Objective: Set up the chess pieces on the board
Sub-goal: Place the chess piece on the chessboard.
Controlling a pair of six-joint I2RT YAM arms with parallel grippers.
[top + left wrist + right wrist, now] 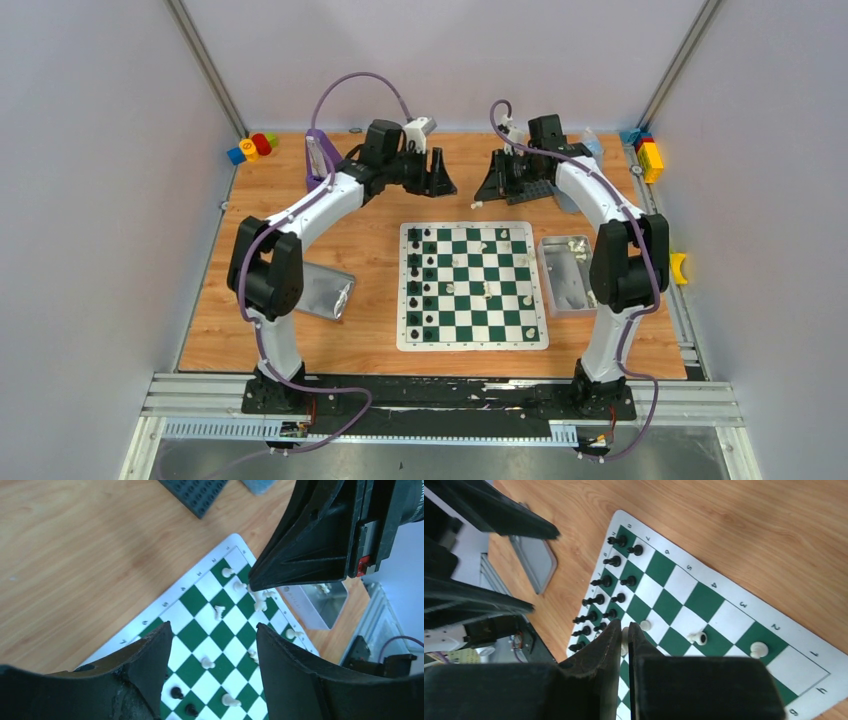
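Chess pieces [429, 285] are seen on the board [472, 343], black ones ranked along its two left columns, white ones scattered across the rest. The board is laid flat at mid-tabletop [370, 340]. Beyond its far edge, the left tool [441, 183] is held spread with nothing between its fingers, and the right tool [494, 186] is pressed almost together.

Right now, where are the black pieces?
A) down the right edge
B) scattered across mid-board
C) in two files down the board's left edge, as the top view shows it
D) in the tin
C: the black pieces stand in two files down the left edge of the board in the top view; only white pieces lie scattered elsewhere on it.
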